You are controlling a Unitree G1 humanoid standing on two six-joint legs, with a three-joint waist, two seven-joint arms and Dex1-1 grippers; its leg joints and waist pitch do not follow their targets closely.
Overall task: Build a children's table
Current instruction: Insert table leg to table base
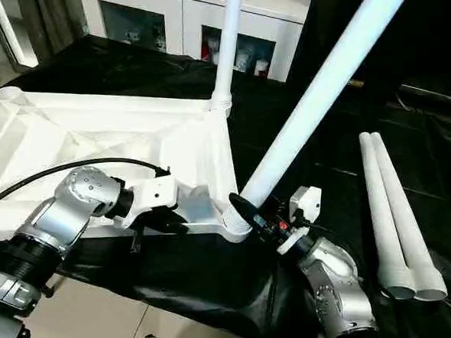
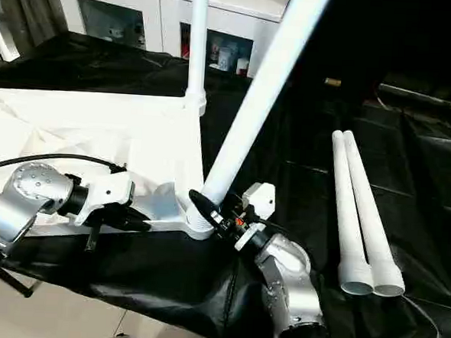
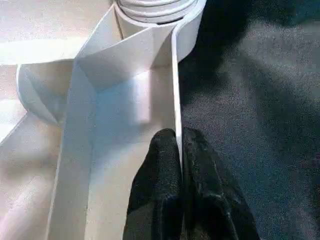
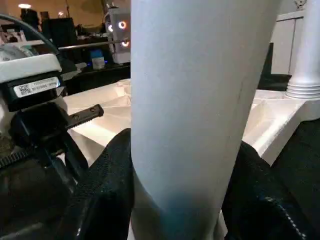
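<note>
The table top lies upside down; the left gripper pinches its rim beside the near corner socket. The right gripper clamps the leaning leg at that socket, so I think it should stand the leg upright before pushing

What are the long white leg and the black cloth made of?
The leg looks like smooth white plastic: a hollow tube with a soft sheen, like the spare legs' open ends. The cloth seems thin plastic sheeting or coated fabric: it wrinkles and glints.
</note>
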